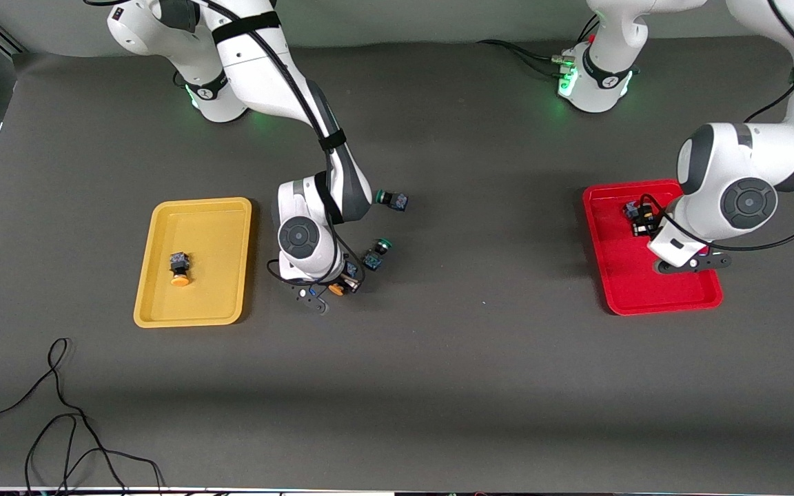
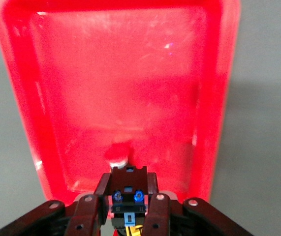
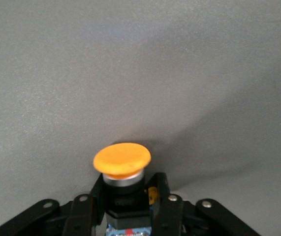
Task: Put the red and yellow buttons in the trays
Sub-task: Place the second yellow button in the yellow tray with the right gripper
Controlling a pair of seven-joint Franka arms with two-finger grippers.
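Over the red tray (image 2: 219, 98), left end effector (image 2: 128, 205) gripping a red button (image 2: 117, 153), right end effector (image 3: 126, 202) closing around a yellow button (image 3: 122, 160).

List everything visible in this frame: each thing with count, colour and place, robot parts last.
yellow tray: one, yellow, toward the right arm's end of the table.
red tray: one, red, toward the left arm's end.
yellow button in tray: one, orange-yellow cap, lying in the yellow tray.
other yellow button: one, orange-yellow cap, in the right gripper, at the table mid-area.
red buttons: one in the red tray, one held by the left gripper.
green buttons: two, on the table's middle.
black cable: one, nearest the front camera.
right gripper: closing on its button.
left gripper: over the red tray, shut.
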